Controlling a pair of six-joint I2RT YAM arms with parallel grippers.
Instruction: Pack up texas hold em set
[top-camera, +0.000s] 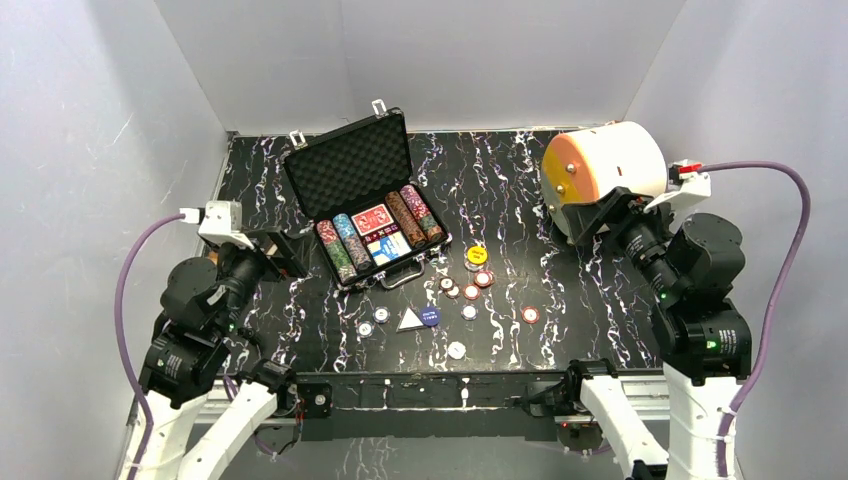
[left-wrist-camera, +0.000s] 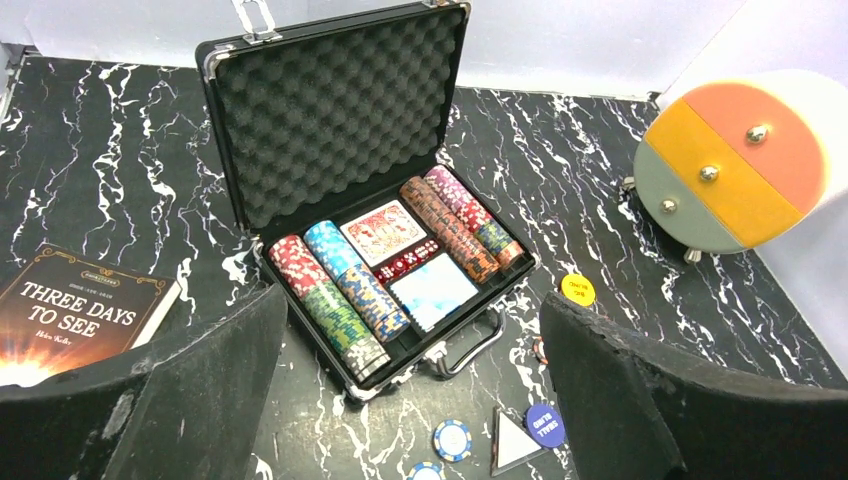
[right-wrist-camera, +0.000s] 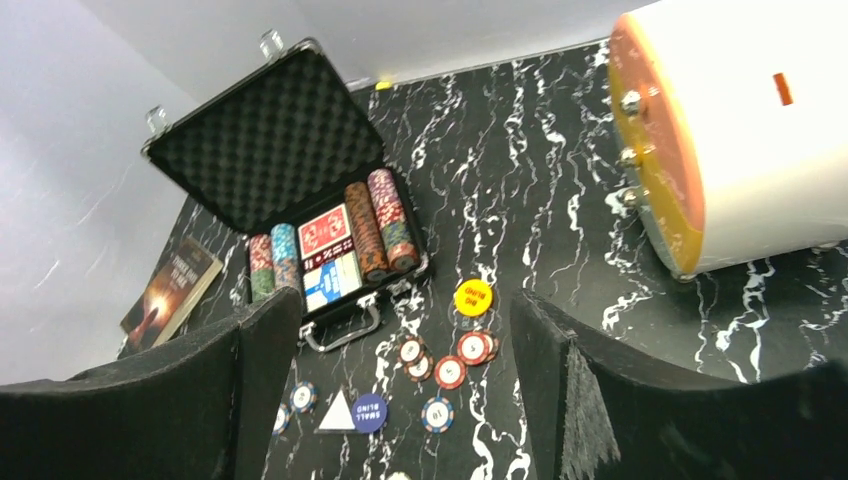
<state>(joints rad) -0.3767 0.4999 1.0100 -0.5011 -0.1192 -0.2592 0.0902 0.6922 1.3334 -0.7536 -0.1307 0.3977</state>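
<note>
The black poker case lies open at the back left, its tray filled with rows of chips, cards and red dice. Loose on the table in front of it are a yellow big-blind button, red chips, a purple small-blind button, a white triangle and blue chips. My left gripper hangs open and empty, left of the case and above the table. My right gripper is also open and empty, raised at the right, near the drum.
A white drum with an orange, yellow and grey face stands at the back right, close to my right gripper. A book lies left of the case, by my left gripper. One red chip and one white chip lie nearer the front.
</note>
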